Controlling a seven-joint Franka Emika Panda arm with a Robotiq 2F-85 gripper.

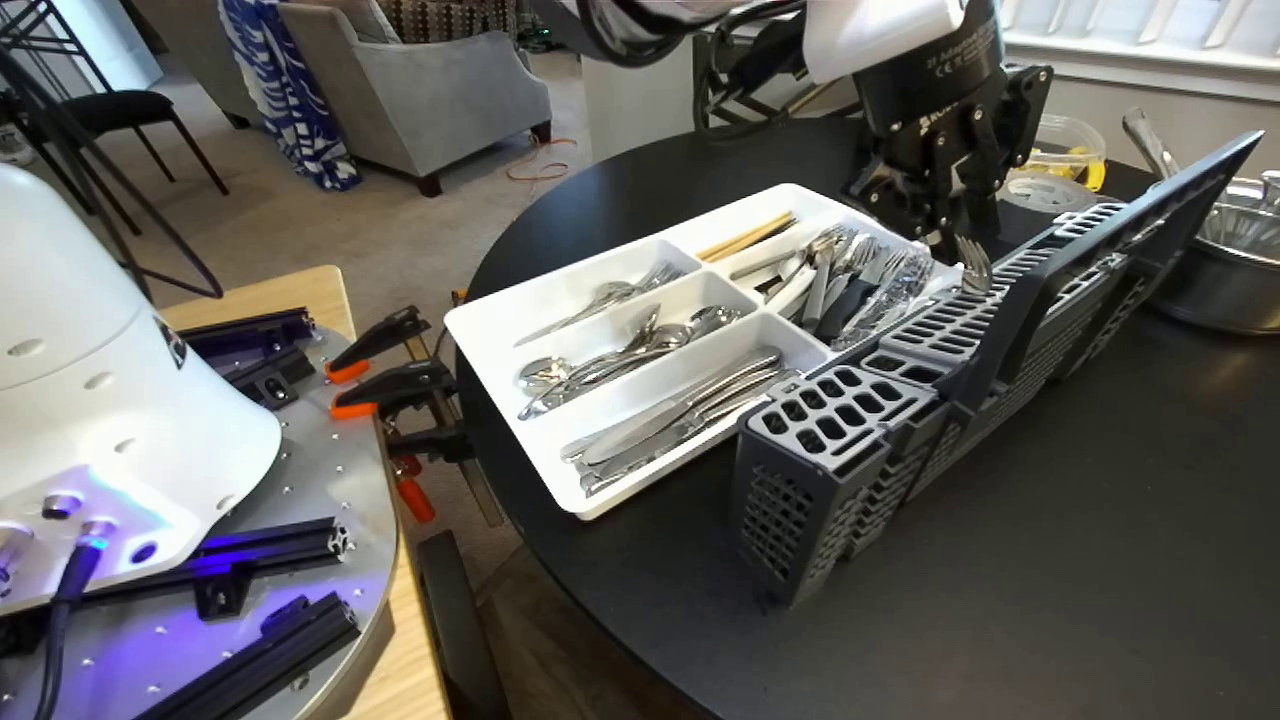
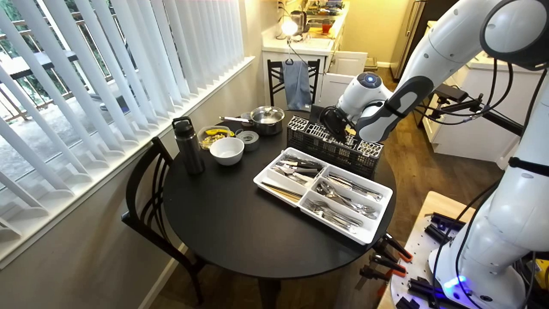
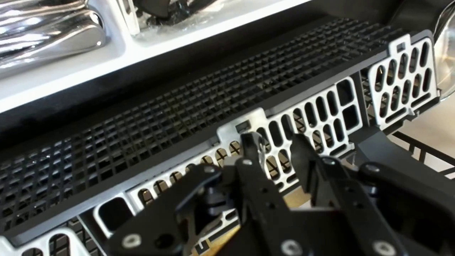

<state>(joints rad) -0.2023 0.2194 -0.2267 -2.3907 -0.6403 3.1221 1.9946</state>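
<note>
Wrist view. We list one black tool [image 3: 275, 144], lower centre of the frame, its fingers [image 3: 302, 149] parted, slots showing between them; we see nothing clamped. Beneath: one basket [image 3: 199, 110], its wall dark square mesh, its lids [image 3: 227, 134] pale, flat and slotted. A bright sliver [image 3: 262, 154] beside the finger nearer frame left is too narrow to identify. Upper left: one glossy white tray [image 3: 142, 53].

Exterior view. One steel fork [image 1: 975, 265], upper right, tines uppermost at the basket's top, just beside the tool; a slot, we judge, props it upright. The tray, at centre, is divided, presumably to sort by kind: rounded spoons [image 1: 545, 372], long knives [image 1: 690, 410], slender chopsticks [image 1: 745, 238].

Exterior view. Table [image 2: 240, 223], lower centre: round, smooth, black. Left of centre: white bowl [image 2: 227, 151], dark cylindrical bottle [image 2: 191, 150]. Upper centre: shiny lidded pot [image 2: 269, 128]. The tool's grip we cannot read here.
</note>
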